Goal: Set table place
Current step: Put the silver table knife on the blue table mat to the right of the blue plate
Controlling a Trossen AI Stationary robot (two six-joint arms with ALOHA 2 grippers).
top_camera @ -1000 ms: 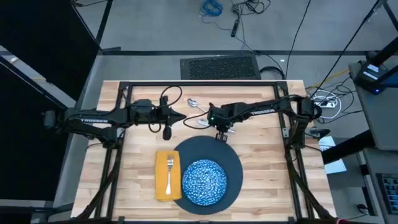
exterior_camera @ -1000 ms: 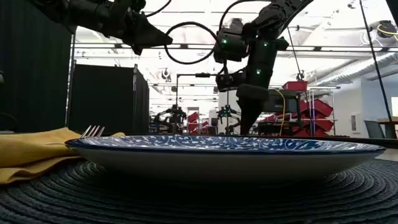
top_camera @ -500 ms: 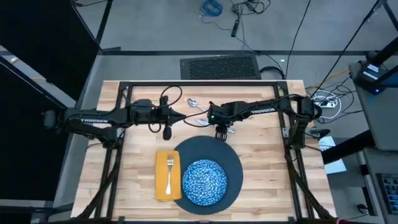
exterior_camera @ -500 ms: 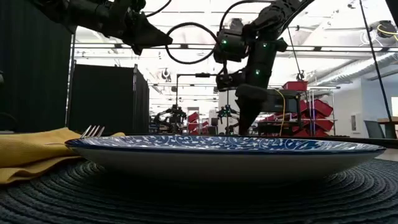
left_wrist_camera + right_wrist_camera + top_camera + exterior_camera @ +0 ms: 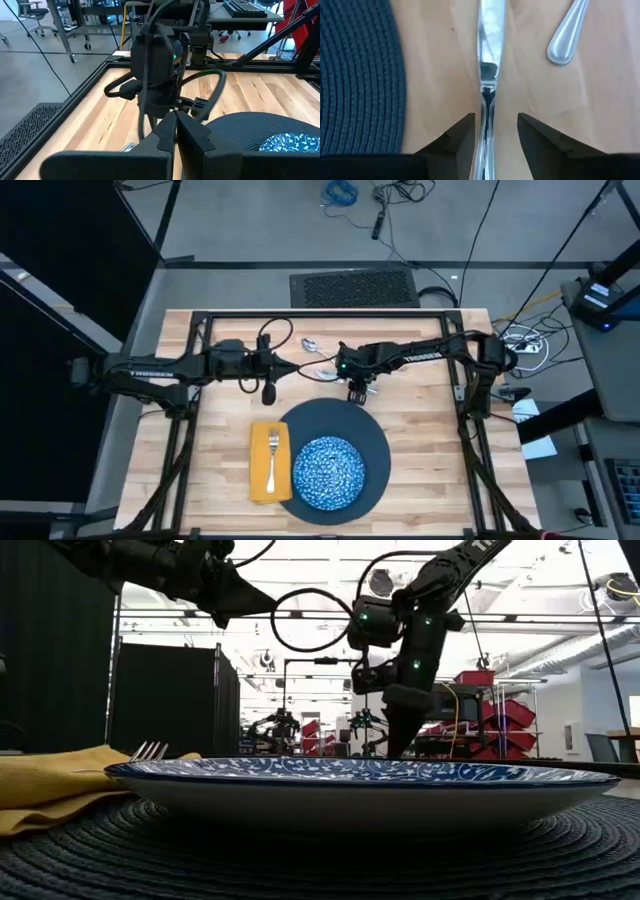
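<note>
The light wooden plank desk (image 5: 420, 430) carries a dark round woven placemat (image 5: 335, 450). On the placemat sits a blue-and-white speckled bowl (image 5: 327, 472); beside the placemat lies a mustard-yellow napkin (image 5: 268, 463) with a silver fork (image 5: 273, 455). Just beyond the placemat's far edge, the right tool (image 5: 495, 132) straddles a silver knife (image 5: 487, 55), fingers apart. To grip well, it should likely lower squarely, keep the handle centred, then close. A silver spoon (image 5: 567, 32) lies just beside the knife. The left tool (image 5: 176, 131), fingers together, waits above the desk near the placemat.

Black floor grate (image 5: 352, 286) beyond the far edge. Blue cable coil (image 5: 340, 192) on the grey floor. Red storage bins (image 5: 500, 705) at the back.
</note>
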